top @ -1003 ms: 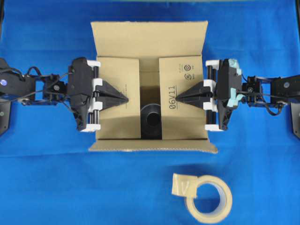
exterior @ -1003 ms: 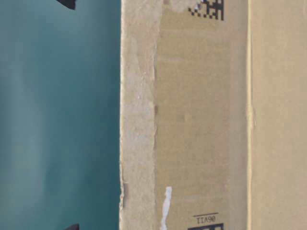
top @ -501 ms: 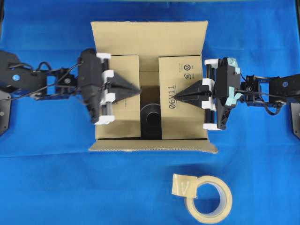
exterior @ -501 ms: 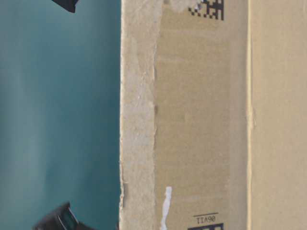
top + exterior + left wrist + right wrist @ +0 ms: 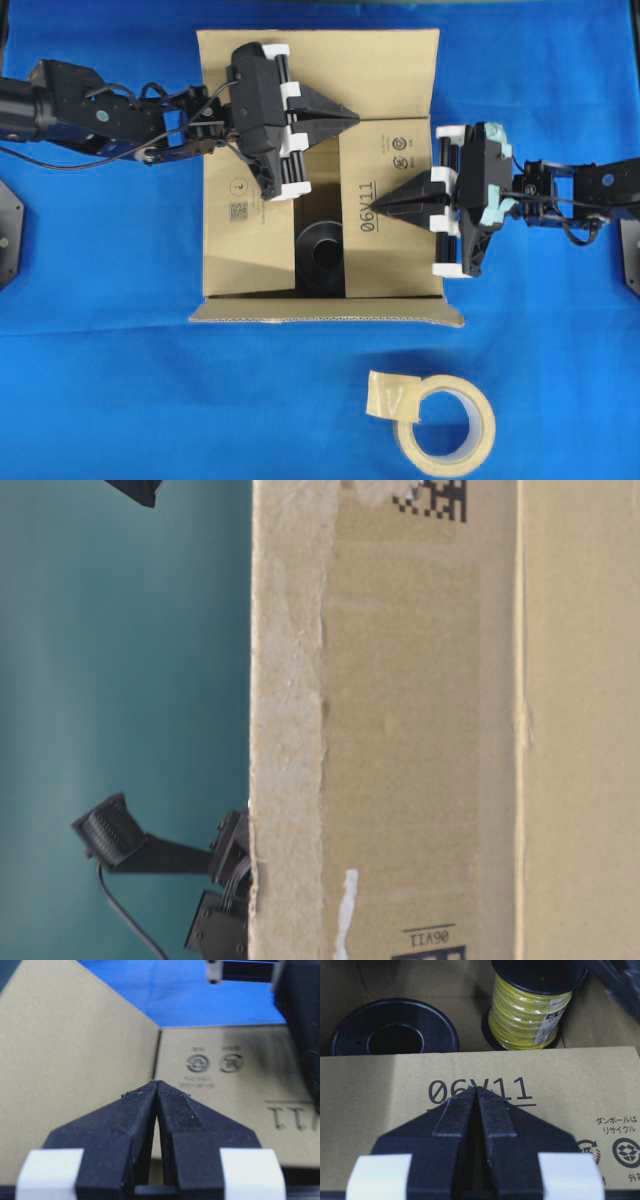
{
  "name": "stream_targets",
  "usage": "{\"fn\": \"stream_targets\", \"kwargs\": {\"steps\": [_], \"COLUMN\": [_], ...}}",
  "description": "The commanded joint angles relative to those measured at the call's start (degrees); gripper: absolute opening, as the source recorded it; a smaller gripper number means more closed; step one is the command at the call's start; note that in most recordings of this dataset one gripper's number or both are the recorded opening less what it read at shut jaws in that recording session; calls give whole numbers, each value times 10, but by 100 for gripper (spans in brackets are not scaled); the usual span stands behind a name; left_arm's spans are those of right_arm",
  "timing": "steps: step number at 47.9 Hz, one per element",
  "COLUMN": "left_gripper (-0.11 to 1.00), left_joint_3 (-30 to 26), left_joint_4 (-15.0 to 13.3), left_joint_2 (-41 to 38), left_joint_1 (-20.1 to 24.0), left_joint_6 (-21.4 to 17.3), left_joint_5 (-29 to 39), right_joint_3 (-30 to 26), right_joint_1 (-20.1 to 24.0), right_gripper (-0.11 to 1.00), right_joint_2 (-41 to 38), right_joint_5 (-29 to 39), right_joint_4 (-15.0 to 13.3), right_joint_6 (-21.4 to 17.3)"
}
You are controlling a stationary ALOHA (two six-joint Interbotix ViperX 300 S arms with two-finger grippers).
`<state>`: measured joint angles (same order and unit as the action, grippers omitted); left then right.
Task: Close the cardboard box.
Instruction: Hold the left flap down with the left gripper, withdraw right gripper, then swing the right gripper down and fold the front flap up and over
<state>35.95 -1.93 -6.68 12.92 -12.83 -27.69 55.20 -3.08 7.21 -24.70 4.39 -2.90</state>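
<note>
Nearest the table's [image 5: 90, 390] front edge we see a tape roll [image 5: 446, 424] lying flat on the blue cover, right of centre, with a loose tab of tape sticking up on its left. Behind it, mid-table, sits the cardboard box [image 5: 320, 312], top open: front flap [image 5: 327, 312] hangs outward, back flap [image 5: 380, 70] is laid back toward the far edge, and the two side flaps are folded in with a gap between them. Through the gap we see a black spool [image 5: 322, 254]; the right wrist view also shows a yellow wire spool [image 5: 530, 1007] beside it inside. Our right claw [image 5: 372, 208] is slightly open, empty, tip down on the right side flap [image 5: 392, 255] next to the "06V11" print. Our left claw [image 5: 355, 116] is closed and empty, reaching in from the table's left edge across the box's back-left corner, tip at the fold between back flap and right side flap; we cannot tell whether it touches the cardboard. The left side flap [image 5: 245, 250] lies uncovered below it. The table-level view shows only the box wall with a data-matrix code [image 5: 432, 500] and part of the left arm.
</note>
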Motion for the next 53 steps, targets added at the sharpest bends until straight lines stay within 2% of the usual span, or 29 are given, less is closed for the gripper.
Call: {"fn": "stream_targets", "kwargs": {"steps": [1, 12, 33, 45, 53], "left_gripper": [0, 0, 0, 0, 0], "left_joint_3": [-18, -20, -20, -16, -16], "left_joint_4": [0, 0, 0, 0, 0], "left_joint_2": [-6, -35, -40, -40, -40], "left_joint_1": [6, 7, 7, 7, 7], "left_joint_6": [-1, 0, 0, 4, 4], "left_joint_5": [-2, -2, -4, -2, -1], "right_joint_3": [-11, -11, -18, -32, -33], "right_joint_1": [1, 3, 8, 17, 47], "right_gripper": [0, 0, 0, 0, 0], "right_joint_2": [4, 4, 11, 86, 155], "right_joint_5": [-4, -4, 3, 59, 83], "right_joint_4": [1, 1, 1, 1, 0], "right_joint_6": [0, 0, 0, -1, -1]}}
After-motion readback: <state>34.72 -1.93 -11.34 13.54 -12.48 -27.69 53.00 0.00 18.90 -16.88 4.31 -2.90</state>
